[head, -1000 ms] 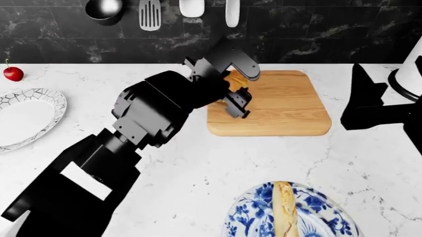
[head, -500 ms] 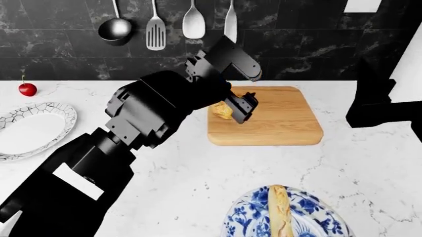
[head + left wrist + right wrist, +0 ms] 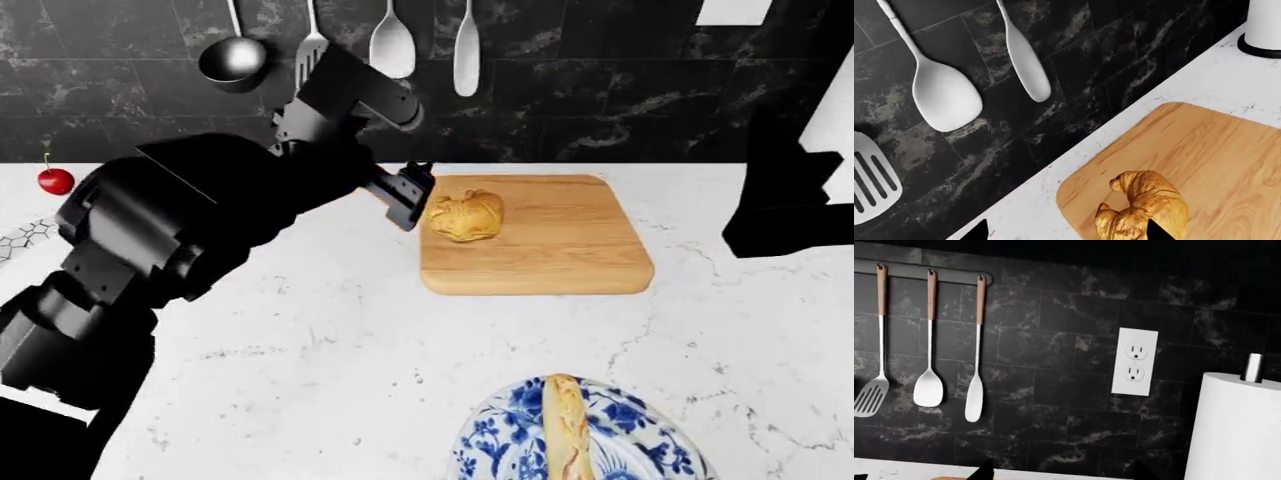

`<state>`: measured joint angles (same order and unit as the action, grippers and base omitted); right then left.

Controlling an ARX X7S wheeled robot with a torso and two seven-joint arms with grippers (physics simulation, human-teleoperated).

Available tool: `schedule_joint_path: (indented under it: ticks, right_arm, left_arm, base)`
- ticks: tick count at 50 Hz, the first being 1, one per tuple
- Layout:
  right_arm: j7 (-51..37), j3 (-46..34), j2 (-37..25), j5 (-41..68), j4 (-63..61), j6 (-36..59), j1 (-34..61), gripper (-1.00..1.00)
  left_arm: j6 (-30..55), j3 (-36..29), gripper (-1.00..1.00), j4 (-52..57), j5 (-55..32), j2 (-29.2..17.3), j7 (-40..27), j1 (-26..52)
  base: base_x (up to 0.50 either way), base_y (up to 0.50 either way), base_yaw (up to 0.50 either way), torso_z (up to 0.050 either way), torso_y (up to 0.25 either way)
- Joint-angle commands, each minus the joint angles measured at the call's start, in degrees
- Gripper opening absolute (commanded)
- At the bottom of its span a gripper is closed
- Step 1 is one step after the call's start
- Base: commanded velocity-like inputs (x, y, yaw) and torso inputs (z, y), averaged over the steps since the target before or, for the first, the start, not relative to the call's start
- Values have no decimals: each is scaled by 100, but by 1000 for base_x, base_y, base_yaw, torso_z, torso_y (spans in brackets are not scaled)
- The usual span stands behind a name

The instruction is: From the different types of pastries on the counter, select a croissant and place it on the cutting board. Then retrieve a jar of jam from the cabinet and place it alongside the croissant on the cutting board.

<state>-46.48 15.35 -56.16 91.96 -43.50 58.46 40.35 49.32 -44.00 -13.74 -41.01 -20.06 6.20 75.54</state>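
Observation:
The croissant (image 3: 466, 215), golden-brown and lumpy, lies on the left part of the light-wood cutting board (image 3: 561, 240) on the white marble counter (image 3: 334, 340). My left gripper (image 3: 411, 196) hovers just left of the croissant, open and holding nothing. In the left wrist view the croissant (image 3: 1144, 207) sits near one fingertip of the left gripper (image 3: 1067, 235), on the board (image 3: 1207, 155). My right gripper (image 3: 1062, 472) is open and empty, facing the dark tiled wall. The jar of jam is out of view.
A long pale loaf (image 3: 571, 430) rests on a blue patterned plate (image 3: 647, 440) near the front. A white plate (image 3: 16, 238) and a red cherry (image 3: 55, 181) sit far left. Utensils (image 3: 391, 45) hang on the wall. A paper towel roll (image 3: 1237, 425) stands beside an outlet (image 3: 1134, 361).
My left gripper has let go of the croissant and drawn back to the left, leaving it on the board. The head view tilted up a second ago.

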Motion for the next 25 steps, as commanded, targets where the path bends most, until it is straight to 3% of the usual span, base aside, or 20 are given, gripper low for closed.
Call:
schedule_joint_path:
  ticks: [1, 13, 25]
  right_arm:
    - [-106, 12, -48, 162, -62, -47, 56, 100]
    - [-281, -106, -151, 412, -100, -85, 300, 100]
    - [-391, -135, -219, 610, -166, -192, 579, 100]
  left_arm:
    - [428, 710, 100, 1362, -727, -1031, -274, -307]
    - [777, 1949, 100, 2066, -2107, -1717, -576, -748]
    - [698, 2706, 100, 2250, -3100, -2256, -197, -1298]
  base:
    - [0, 0, 0, 0, 0]
    - [0, 0, 0, 0, 0]
    - [0, 0, 0, 0, 0]
